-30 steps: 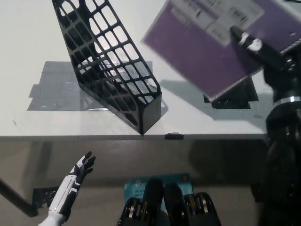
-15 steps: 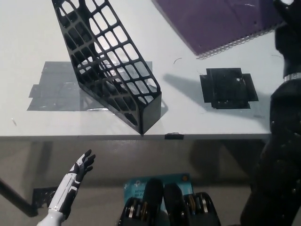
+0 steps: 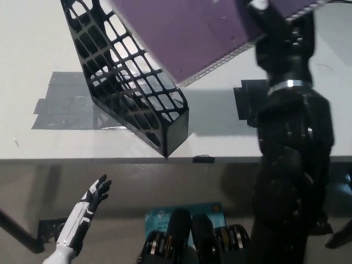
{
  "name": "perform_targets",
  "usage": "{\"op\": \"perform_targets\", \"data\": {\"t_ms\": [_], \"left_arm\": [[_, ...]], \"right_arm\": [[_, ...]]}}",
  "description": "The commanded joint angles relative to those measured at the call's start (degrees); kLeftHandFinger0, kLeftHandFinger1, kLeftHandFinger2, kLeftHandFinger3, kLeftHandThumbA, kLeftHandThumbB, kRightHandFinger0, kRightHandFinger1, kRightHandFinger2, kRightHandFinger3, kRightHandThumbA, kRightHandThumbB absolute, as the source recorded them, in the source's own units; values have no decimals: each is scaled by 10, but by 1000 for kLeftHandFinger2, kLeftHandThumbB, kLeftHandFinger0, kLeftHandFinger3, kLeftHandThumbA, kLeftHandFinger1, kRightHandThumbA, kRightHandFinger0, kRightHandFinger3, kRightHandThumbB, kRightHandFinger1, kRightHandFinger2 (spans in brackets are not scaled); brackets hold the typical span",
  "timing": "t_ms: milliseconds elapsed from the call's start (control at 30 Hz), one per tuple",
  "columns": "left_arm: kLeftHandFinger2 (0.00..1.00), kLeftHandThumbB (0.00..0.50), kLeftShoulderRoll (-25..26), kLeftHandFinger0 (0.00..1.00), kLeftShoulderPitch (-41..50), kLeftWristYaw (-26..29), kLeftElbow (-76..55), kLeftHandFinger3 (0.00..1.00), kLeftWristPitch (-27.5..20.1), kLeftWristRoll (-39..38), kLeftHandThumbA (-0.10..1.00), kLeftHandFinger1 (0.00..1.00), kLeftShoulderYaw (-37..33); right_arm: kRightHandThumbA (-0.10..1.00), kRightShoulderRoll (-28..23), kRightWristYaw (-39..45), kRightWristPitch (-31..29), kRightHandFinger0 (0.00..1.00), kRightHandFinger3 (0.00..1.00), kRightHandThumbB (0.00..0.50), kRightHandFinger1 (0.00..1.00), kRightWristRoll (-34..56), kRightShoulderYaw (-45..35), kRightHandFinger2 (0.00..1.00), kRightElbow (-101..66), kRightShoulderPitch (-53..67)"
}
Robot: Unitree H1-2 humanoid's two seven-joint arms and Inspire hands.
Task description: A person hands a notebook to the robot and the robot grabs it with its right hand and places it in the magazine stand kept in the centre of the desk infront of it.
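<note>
Tabletop: one, white, carrying the stand; grey tape patches are seen beside the stand and a dark patch is partly hidden behind the right arm.
Right arm: one, black; it has been swung from the picture's right edge toward the centre within the last second, and now covers much of the right side.
Notebook: one, purple, spiral-bound; it has been carried left from over the right of the tabletop and is now held tilted above the stand, its lower edge over the open top. It is judged not yet inserted; lowering into the slot remains.
Stand: one, black mesh, leaning, at the centre near the tabletop's front edge; unmoved.
Right robot hand: clamped on the notebook near its spiral edge at the top of the picture.
Left robot hand: one, white, resting below the tabletop edge at lower left, fingers spread apart, holding nothing; unchanged.
</note>
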Motion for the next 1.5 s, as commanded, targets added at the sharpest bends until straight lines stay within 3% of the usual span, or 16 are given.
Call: {"op": "perform_targets", "data": {"t_ms": [0, 567, 700, 1067, 1467], "left_arm": [[1000, 500, 10, 1000, -9, -11, -4, 1000, -21, -8, 1000, 1000, 3], [1000, 500, 13, 1000, -14, -13, -3, 1000, -21, -6, 1000, 1000, 2], [1000, 500, 14, 1000, -13, -13, -3, 1000, -21, -3, 1000, 1000, 2], [1000, 500, 9, 1000, -16, -19, -4, 1000, -21, -14, 1000, 1000, 4], [1000, 500, 11, 1000, -18, -13, -5, 1000, -21, -2, 1000, 1000, 6]], "right_arm": [[764, 27, -11, -90, 0, 0, 0, 0, -38, 27, 0, 21, -42], [775, 30, -81, -195, 0, 0, 0, 0, -48, 91, 0, 79, -38], [808, 30, -91, -202, 0, 0, 0, 0, -51, 99, 0, 76, -37], [741, 30, -127, -235, 0, 0, 0, 0, -56, 126, 0, 81, -29], [802, 30, -141, -259, 0, 0, 0, 0, -58, 114, 0, 76, -36]]}}
